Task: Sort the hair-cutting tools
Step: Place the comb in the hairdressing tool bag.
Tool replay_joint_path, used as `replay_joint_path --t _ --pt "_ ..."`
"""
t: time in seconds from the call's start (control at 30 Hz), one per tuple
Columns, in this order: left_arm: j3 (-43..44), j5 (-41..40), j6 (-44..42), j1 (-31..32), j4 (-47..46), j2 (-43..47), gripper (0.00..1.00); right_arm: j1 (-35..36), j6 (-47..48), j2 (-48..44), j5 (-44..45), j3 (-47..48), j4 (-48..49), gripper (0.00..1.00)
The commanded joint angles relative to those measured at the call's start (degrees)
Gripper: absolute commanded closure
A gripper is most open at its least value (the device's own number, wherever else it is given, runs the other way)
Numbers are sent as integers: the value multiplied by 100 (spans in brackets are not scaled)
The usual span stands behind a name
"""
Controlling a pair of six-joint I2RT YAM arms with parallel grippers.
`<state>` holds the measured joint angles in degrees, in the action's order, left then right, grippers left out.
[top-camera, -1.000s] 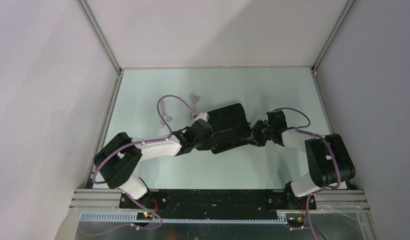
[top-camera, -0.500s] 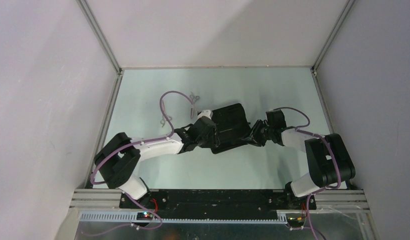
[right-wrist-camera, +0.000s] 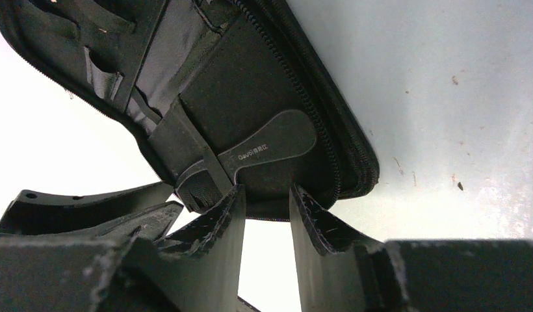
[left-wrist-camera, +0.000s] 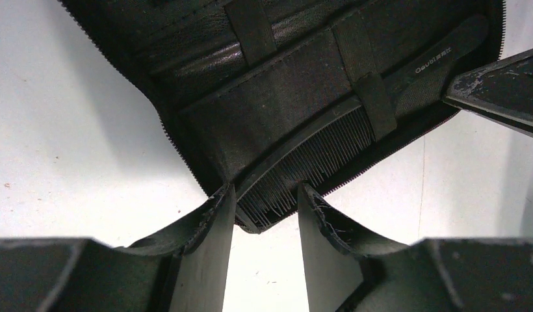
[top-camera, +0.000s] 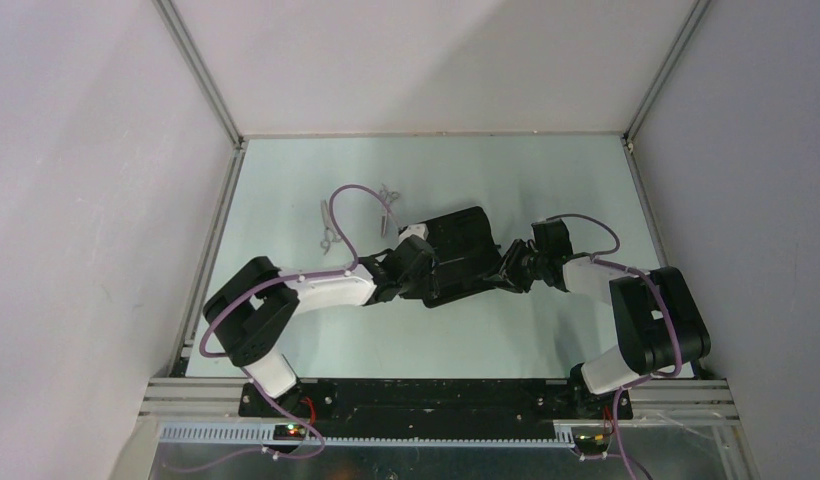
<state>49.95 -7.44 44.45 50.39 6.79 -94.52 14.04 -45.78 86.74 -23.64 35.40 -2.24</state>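
The open black pouch (top-camera: 464,240) lies mid-table. The black comb (left-wrist-camera: 316,159) is tucked under its straps, and its toothed end lies inside the pouch's corner. My left gripper (left-wrist-camera: 265,195) is open, with that comb end between its fingertips; in the top view it (top-camera: 423,270) is at the pouch's left end. My right gripper (right-wrist-camera: 265,192) is open, its tips over the pouch's edge just below the comb's handle (right-wrist-camera: 270,143); in the top view it (top-camera: 498,272) is at the pouch's right end. Two silver scissors (top-camera: 327,228) (top-camera: 388,205) lie on the table left of the pouch.
A purple cable (top-camera: 351,195) arcs above the left arm, near the scissors. Metal frame rails (top-camera: 216,230) and grey walls border the table. In the left wrist view the other gripper's finger (left-wrist-camera: 498,91) reaches in from the right.
My left arm has swung its elbow right and pushed the gripper slightly closer to the pouch's left end. The right arm and the pouch have not moved.
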Motion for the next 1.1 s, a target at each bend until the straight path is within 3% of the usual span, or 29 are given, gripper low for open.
replay_joint_path --t 0.0,0.4,0.87,1.07 --pt "84 -158 -29 24 203 -58 53 26 203 143 246 30 -280 64" --pt "217 -159 -9 24 447 -125 53 36 194 128 249 28 -282 63" --pt "542 513 176 57 70 -510 54 53 158 150 229 26 -256 63" --pt "594 348 135 50 109 -425 54 59 165 64 209 29 -281 63"
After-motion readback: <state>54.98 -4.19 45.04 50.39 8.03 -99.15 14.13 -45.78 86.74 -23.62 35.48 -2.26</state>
